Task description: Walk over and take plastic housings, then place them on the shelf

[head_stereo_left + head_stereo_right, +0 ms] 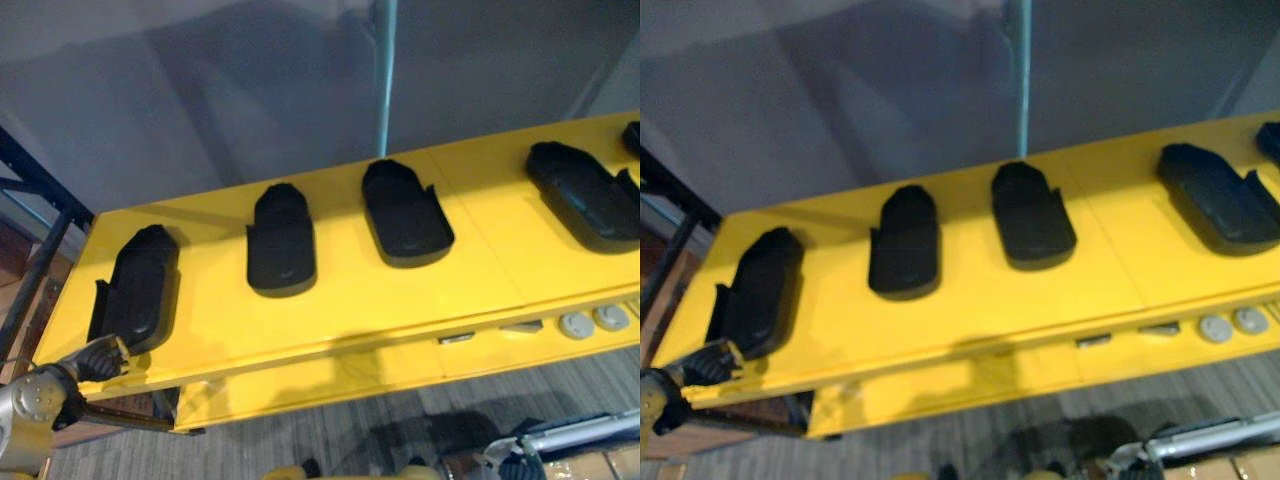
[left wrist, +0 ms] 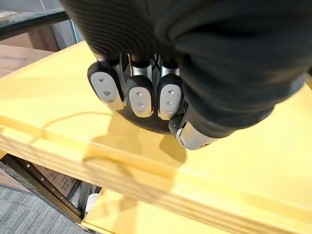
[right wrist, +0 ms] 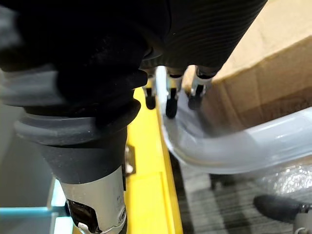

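My left hand (image 1: pixel 100 358), at 8 o'clock, curls its fingers (image 2: pixel 139 95) onto the near end of the leftmost housing (image 1: pixel 135 290), which lies on the smooth yellow shelf (image 1: pixel 350 300) (squaring it with the row, I judge). My right hand (image 3: pixel 170 100) hangs loose at 5 o'clock by a grey rail (image 3: pixel 234 146). The second housing (image 1: pixel 281 240), third housing (image 1: pixel 405 212) and fourth housing (image 1: pixel 585 195) run toward 2 o'clock, in front of a plain grey wall (image 1: pixel 200 90).

Five housings lie in a row along the shelf (image 1: pixel 350 290). The first housing (image 1: pixel 138 288) is at the left end near the front edge. The second housing (image 1: pixel 281 240) and third housing (image 1: pixel 405 212) lie to its right, farther back, and the fourth housing (image 1: pixel 585 195) near the right end. The fifth housing (image 1: pixel 632 135) is to the right of the fourth. The left robot hand (image 1: pixel 100 358) clasps the first housing's front end at the front left corner. Two discs (image 1: pixel 576 325) sit on a ledge below the front edge.
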Motion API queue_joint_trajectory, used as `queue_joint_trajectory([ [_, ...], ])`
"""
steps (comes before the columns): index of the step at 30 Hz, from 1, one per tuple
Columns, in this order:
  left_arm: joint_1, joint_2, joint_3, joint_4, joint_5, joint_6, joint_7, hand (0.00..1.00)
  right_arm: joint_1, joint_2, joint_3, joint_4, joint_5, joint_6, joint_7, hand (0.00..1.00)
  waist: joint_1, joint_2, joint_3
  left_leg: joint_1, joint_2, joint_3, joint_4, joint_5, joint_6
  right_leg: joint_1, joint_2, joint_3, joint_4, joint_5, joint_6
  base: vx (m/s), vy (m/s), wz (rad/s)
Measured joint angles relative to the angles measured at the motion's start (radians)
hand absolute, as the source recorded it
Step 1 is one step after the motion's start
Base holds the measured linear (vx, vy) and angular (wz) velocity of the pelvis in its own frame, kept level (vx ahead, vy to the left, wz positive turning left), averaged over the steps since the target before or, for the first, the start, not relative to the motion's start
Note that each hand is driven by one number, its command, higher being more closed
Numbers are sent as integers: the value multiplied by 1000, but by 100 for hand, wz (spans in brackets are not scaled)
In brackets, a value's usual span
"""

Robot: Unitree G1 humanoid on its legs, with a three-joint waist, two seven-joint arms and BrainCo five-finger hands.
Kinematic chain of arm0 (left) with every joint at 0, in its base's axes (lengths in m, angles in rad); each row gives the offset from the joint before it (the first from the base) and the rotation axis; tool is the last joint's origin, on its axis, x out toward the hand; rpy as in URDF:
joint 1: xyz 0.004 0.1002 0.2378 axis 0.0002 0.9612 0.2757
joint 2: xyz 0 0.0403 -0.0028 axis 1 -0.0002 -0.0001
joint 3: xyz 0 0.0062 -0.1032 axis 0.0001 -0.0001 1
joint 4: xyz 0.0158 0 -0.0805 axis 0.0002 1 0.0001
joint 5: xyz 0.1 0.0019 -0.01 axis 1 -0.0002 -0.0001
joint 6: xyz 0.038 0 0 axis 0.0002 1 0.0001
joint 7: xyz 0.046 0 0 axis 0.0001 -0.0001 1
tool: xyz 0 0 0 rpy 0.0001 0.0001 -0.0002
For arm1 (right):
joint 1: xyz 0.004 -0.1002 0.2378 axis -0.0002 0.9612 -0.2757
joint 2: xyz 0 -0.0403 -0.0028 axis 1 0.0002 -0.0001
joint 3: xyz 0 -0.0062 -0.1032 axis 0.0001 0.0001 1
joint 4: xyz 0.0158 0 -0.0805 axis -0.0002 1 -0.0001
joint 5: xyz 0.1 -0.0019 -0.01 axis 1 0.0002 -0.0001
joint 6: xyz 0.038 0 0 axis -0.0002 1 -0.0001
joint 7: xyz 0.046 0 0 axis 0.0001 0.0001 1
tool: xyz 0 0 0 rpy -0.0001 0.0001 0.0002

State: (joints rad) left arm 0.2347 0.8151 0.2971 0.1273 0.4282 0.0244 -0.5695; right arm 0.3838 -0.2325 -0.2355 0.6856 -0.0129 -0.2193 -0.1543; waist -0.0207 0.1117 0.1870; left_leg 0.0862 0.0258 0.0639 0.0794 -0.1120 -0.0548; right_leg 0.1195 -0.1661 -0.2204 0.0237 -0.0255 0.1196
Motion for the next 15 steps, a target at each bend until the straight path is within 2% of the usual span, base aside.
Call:
queue_joint_trajectory([
  [7, 0, 0, -1, 27, -31, 10, -41, 100, -13, -4, -11, 0, -1, 0, 2, 0, -12, 4, 2, -2, 1, 4, -2, 0, 0, -11, 1, 8, 0, 1, 1, 0, 3, -2],
  [13, -8, 1, -1, 55, -41, 16, -43, 100, -16, -4, -18, 0, -1, 0, 3, 0, -20, 6, 3, -3, 2, 6, -2, 0, -1, -12, 1, 10, 0, 1, 1, 0, 0, 0],
  [15, -14, 4, -1, 55, -76, 22, -49, 100, -16, -4, -18, -1, -1, 0, 3, 0, -19, 8, 4, -3, 2, 6, -1, 0, -1, -12, 1, 10, 1, 2, 1, 0, 0, 0],
])
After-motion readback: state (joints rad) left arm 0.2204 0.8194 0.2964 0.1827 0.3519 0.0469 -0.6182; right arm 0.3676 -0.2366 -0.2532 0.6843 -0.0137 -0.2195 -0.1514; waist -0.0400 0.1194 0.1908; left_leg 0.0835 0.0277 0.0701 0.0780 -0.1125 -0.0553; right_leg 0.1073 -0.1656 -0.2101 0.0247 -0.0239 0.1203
